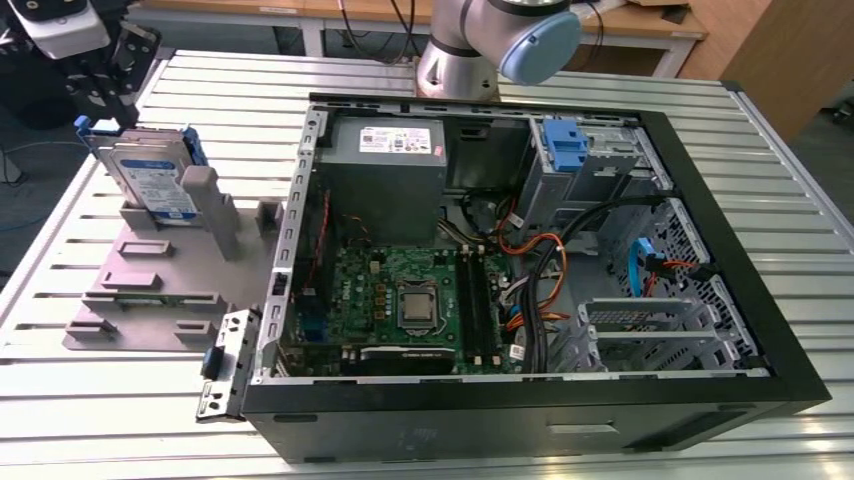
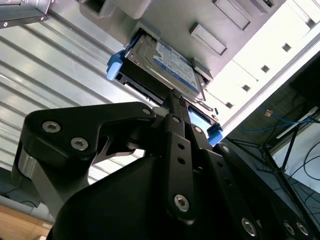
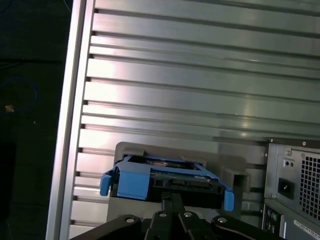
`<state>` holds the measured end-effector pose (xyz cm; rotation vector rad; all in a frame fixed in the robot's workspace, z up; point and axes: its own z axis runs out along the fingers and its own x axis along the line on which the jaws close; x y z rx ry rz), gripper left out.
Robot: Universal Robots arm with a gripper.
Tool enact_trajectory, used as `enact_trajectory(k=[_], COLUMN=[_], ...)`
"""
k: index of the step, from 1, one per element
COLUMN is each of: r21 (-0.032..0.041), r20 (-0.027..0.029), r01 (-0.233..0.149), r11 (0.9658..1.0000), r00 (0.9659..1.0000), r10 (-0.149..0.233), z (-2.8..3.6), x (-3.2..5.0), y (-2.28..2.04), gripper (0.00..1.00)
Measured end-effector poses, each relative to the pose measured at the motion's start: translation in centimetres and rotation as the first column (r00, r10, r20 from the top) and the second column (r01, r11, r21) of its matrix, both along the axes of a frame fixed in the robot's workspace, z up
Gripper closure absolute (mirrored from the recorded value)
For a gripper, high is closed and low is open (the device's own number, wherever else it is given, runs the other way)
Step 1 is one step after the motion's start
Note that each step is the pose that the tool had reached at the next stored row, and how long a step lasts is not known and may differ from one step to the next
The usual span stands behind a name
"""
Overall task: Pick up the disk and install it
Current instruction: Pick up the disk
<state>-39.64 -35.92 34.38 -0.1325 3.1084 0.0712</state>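
We see the gripper (image 1: 123, 118) down on the disk (image 1: 150, 172), which stands on edge in a grey stand (image 1: 140, 290) just beside the open computer case (image 1: 767, 330), on the exterior view's left of it. Stand and case share the slatted table (image 1: 80, 410). In the second wrist view the jaws are drawn narrow, their tips meeting at the disk's upper edge between its two blue side rails (image 2: 114, 65). We cannot tell whether they pinch that edge or only touch it.

The disk is not yet out of its slot, so we judge the pick-up to be the step in hand. Doing it well looks to us like a matter of a centred, square hold midway between the rails. The pull should run straight along the stand's slot and away from the table, so the rails do not bind. A hold nearer the case side or the far side would likely tip the disk.
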Motion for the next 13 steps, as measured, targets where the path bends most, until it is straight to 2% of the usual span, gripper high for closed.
enact_trajectory(k=[5, 13], r21=[0.0000, 0.0000], r20=[0.0000, 0.0000], r01=[-0.039, -0.091], r11=[0.9992, 0.9958], r00=[0.9992, 0.9958], r10=[0.039, 0.091], z=[0.00, 0.00], x=[0.00, 0.00], y=[0.00, 0.00], gripper=[0.89, 0.89])
